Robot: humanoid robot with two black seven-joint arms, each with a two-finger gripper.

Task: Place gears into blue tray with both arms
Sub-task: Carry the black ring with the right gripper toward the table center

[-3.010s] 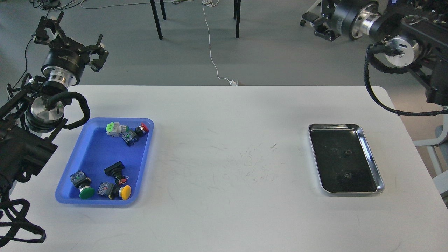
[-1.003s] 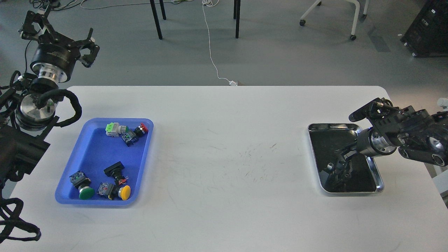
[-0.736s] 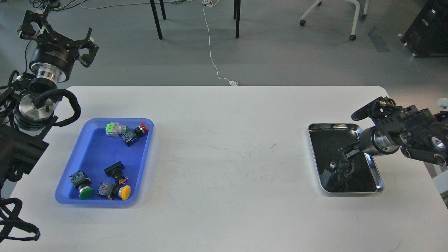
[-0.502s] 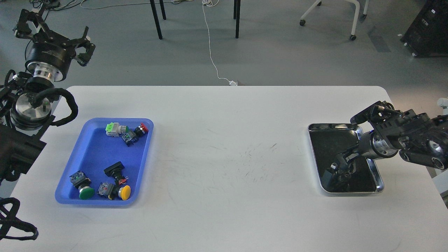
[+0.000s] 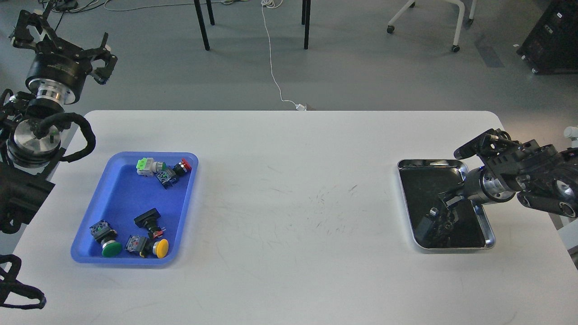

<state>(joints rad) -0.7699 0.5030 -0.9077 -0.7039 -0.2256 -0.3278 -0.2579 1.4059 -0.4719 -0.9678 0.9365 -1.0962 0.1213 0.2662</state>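
Reaching for gears hidden against the steel tray's dark floor.

Judged tiny, light, rigid and slippery: pinch across the toothed rim. Right gripper is down in that tray, finger state unreadable; left gripper hangs spread, beyond the blue tray.

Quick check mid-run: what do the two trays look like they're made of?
The blue tray looks like moulded plastic: matte, evenly coloured, with rounded corners. The steel tray looks like polished metal, probably stainless: its rim mirrors light, and its dark bottom seems to reflect the right gripper.
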